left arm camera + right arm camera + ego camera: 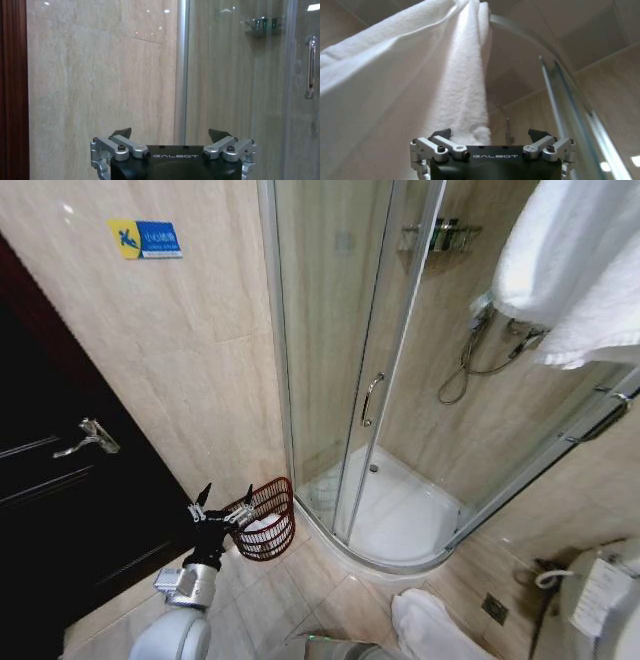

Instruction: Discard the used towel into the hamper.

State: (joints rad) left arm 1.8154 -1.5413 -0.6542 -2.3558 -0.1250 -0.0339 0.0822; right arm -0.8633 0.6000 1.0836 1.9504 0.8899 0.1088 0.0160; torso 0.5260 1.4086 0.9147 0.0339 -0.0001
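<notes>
Jaws of the left gripper point(222, 511) are spread wide, just beside the dark red-brown wicker hamper point(270, 522). Right gripper point(490, 135) jaws are parted beneath a hanging white terry towel point(395, 86), well above the hamper.

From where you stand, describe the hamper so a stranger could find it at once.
Start at the glass shower enclosure. On the tiled floor just left of its curved base, against the beige wall beside the dark door, stands the hamper, with the open left pincer right at its rim. It is the one dark red-brown openwork basket, with something white inside.
</notes>
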